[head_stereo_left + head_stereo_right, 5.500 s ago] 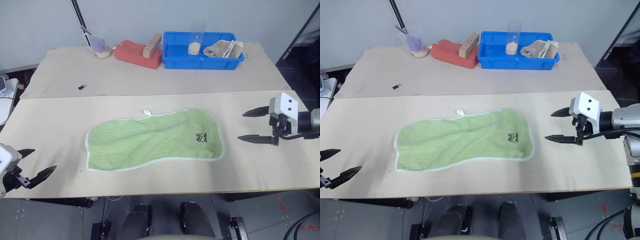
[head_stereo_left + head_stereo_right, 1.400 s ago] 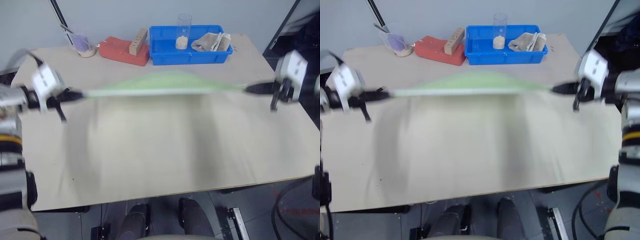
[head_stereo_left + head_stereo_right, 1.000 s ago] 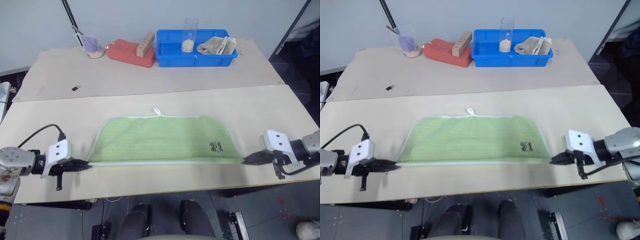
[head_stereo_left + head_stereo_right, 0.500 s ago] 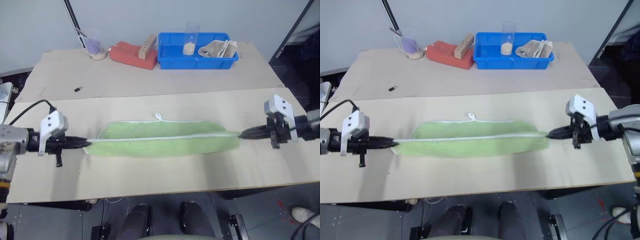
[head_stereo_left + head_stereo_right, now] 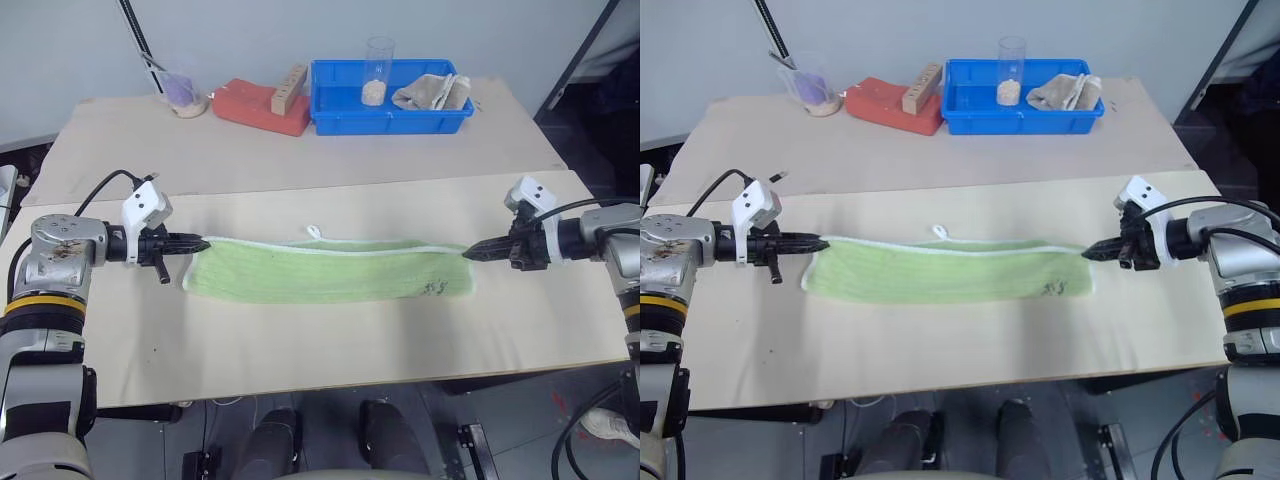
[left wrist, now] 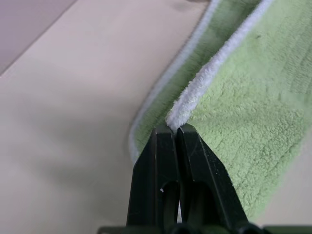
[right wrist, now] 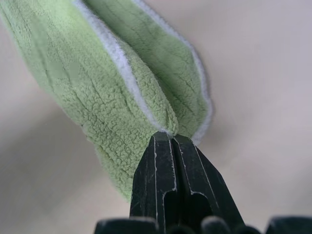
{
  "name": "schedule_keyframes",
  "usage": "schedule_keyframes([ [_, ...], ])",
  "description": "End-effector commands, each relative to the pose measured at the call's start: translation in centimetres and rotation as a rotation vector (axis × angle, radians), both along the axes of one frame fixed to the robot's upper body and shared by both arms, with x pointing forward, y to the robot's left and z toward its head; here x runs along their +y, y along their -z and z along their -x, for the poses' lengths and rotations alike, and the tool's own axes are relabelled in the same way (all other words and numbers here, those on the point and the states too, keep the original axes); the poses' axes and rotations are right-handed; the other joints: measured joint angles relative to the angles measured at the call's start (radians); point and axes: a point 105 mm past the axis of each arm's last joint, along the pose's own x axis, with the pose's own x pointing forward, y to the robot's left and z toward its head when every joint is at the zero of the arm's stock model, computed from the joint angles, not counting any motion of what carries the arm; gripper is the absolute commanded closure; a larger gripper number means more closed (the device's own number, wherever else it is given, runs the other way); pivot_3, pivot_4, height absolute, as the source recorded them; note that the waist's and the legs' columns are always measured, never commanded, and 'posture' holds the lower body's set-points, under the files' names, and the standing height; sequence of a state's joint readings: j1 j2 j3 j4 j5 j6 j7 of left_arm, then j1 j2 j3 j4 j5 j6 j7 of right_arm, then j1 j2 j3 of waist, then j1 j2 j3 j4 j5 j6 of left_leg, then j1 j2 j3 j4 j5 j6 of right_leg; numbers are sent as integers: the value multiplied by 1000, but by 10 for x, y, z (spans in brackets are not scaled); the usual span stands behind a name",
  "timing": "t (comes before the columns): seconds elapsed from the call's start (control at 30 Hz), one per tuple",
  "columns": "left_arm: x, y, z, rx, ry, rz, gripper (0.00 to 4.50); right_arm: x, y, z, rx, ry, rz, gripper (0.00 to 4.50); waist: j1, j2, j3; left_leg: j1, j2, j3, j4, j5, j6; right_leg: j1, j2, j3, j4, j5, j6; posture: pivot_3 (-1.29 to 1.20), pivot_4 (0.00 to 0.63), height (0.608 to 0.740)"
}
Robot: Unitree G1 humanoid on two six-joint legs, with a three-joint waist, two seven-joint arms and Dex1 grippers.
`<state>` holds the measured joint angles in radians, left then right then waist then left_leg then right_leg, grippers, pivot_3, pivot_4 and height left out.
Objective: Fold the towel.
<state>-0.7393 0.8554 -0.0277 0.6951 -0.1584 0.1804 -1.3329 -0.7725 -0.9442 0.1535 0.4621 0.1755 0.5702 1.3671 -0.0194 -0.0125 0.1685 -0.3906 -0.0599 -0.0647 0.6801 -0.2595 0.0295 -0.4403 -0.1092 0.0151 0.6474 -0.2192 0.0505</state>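
Left pincer (image 5: 203, 243), right pincer (image 5: 470, 254), pinching towel (image 5: 330, 272) corners

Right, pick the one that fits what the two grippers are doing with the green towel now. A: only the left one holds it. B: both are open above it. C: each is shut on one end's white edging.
C: the left gripper and right gripper each pinch the white edging of the towel.

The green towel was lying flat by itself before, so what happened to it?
Both claws took hold of the towel: the left claw pinches one end, the right claw the other. They lifted the near edge and carried it back over the far edge, so it now lies folded in a long narrow strip. The blue bin and red block stayed put.
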Motion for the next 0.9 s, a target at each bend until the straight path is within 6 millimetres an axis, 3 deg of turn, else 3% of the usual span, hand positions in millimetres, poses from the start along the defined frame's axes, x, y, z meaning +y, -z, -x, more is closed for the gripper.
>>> schedule_keyframes([
  [0.03, 3, -7, -5, -37, -15, -6, 4500, 0, -13, -7, -59, 11, 2, 4494, 0, 0, 0, 0, 0, 0, 0, 0, 0, 0, 0, 0, 0, 0, 0, 0, 150, 740],
  [0.3, 1, -2, -16, -69, -73, -3, 4500, 2, -11, -17, -67, 67, -14, 4494, 3, 0, 0, 0, 0, 1, 0, 0, 0, 0, 0, 0, 0, 0, 0, 0, 150, 740],
  [0.33, 2, -3, -18, -72, -92, 4, 4500, 2, -11, -17, -72, 69, -13, 3851, 5, 0, 0, 0, 0, 1, 0, 0, 0, 0, 0, 0, 0, 0, 0, 0, 150, 740],
  [0.43, 2, 0, -19, -67, -90, -13, 3523, 2, -13, -19, -92, 77, -13, 2912, 4, 0, 0, 0, 0, 1, 1, 0, 0, 0, -1, 0, 0, 0, 0, 0, 150, 740],
  [0.67, 17, -4, -14, -101, -121, -40, 169, -11, -33, -29, -230, 172, -17, 472, 1, 0, 0, 0, 0, 2, 1, 0, 0, 0, -1, 1, 0, 0, 0, 0, 150, 740],
  [0.7, 20, -6, -12, -111, -120, -46, 0, -14, -38, -27, -253, 187, -23, 153, 0, 0, 0, 0, 0, 2, 0, 0, 0, -1, -1, 1, 0, 0, 0, 0, 150, 740],
  [0.77, 20, -17, -6, -158, -81, -51, 0, -18, -46, -19, -277, 207, -70, 44, 1, 0, 0, 0, 0, 2, 0, 0, 0, -1, -1, 1, 0, 0, 0, 0, 150, 740],
  [0.9, -13, -35, 19, -220, 129, -25, 0, -25, -47, 7, -266, 270, -162, 44, 10, 0, 0, -1, 1, 2, 0, -1, 1, -1, -1, 1, 0, 0, 0, 0, 150, 740],
])
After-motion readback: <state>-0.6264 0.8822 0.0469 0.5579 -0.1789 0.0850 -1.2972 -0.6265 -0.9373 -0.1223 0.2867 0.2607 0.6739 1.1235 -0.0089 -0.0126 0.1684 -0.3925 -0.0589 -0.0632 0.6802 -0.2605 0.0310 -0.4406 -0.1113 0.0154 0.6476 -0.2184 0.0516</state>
